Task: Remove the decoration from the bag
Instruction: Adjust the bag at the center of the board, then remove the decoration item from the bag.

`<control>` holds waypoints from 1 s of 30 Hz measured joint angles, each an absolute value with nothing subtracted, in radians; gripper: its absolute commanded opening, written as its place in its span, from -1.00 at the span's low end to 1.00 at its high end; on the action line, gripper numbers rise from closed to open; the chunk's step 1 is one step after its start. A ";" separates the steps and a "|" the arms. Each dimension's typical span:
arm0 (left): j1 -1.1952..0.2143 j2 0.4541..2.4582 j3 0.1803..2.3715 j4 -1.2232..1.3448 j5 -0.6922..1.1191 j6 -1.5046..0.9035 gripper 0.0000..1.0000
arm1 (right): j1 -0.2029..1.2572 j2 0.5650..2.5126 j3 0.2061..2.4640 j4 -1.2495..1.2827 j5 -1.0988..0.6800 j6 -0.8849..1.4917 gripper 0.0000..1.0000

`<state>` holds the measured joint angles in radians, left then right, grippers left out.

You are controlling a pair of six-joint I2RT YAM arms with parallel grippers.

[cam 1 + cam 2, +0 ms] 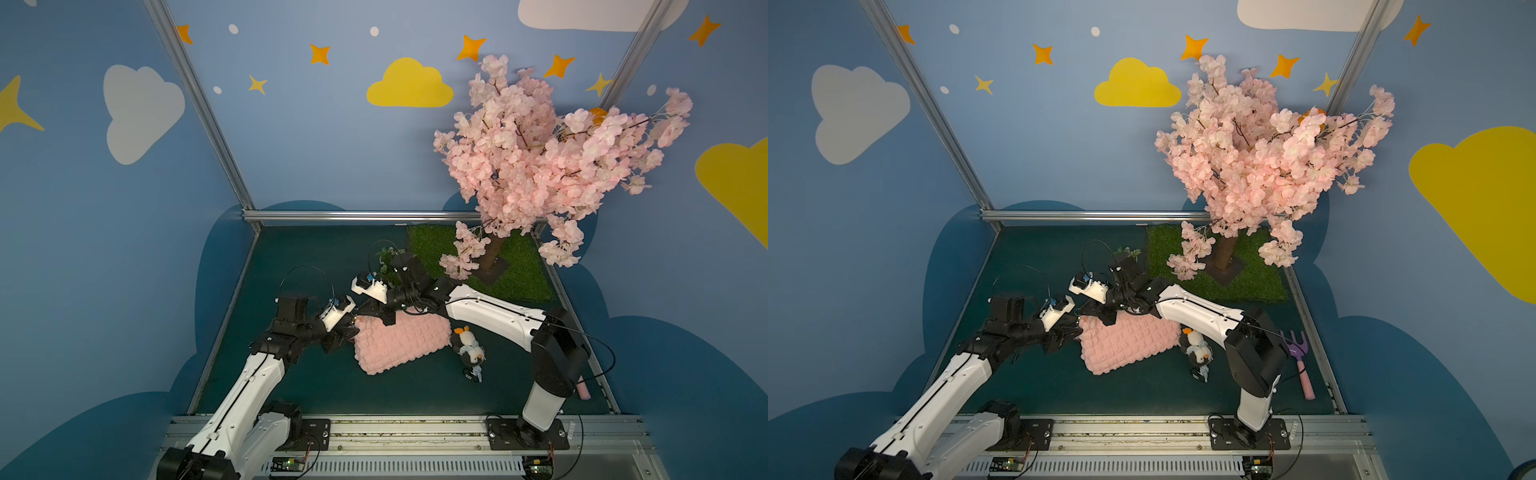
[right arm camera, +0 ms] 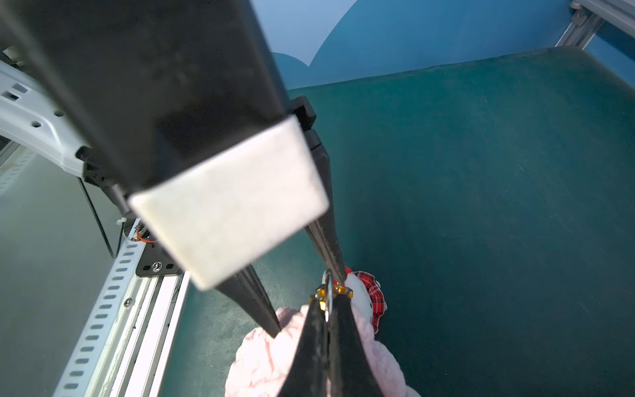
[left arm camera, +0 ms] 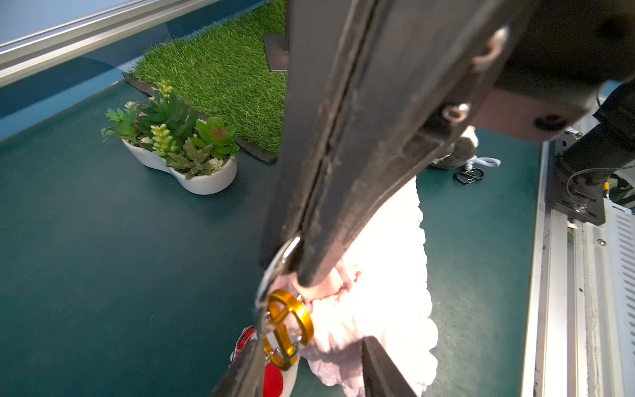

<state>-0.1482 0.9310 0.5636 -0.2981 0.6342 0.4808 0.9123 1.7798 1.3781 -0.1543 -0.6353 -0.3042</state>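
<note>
Mid-table in a top view, the soft pink quilted bag (image 1: 401, 343) lies flat, with bare mat (image 1: 374, 395) on its near side. Left wrist view: right gripper (image 3: 302, 264) clenched on the silver metal ring (image 3: 281, 254); left gripper (image 3: 309, 343) spread astride the gold carabiner clip (image 3: 288, 326). Right wrist view: red-and-white plush decoration (image 2: 364, 295) not yet unhooked; I judge unclipping comes next, withdrawing over open mat.

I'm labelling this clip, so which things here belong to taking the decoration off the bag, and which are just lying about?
In the job: bag, its silver ring pinched by the right gripper, gold clip, red-and-white charm, open left gripper.
Lying about: penguin plush, succulent planter, blossom tree, grass mat, toy rake.
</note>
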 measured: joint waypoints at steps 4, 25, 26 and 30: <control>-0.117 0.978 0.553 -0.232 0.660 0.446 -0.13 | 0.912 1.766 1.363 -0.140 -0.639 -0.284 -1.00; -0.066 1.132 0.706 -0.386 0.874 0.476 -0.21 | 0.886 1.738 1.312 -0.123 -0.667 -0.266 -1.00; -0.067 1.143 0.707 -0.391 0.880 0.481 -0.21 | 0.883 1.733 1.306 -0.119 -0.668 -0.262 -1.00; -0.084 1.152 0.707 -0.396 0.879 0.496 -0.22 | 0.876 1.727 1.299 -0.110 -0.675 -0.249 -1.00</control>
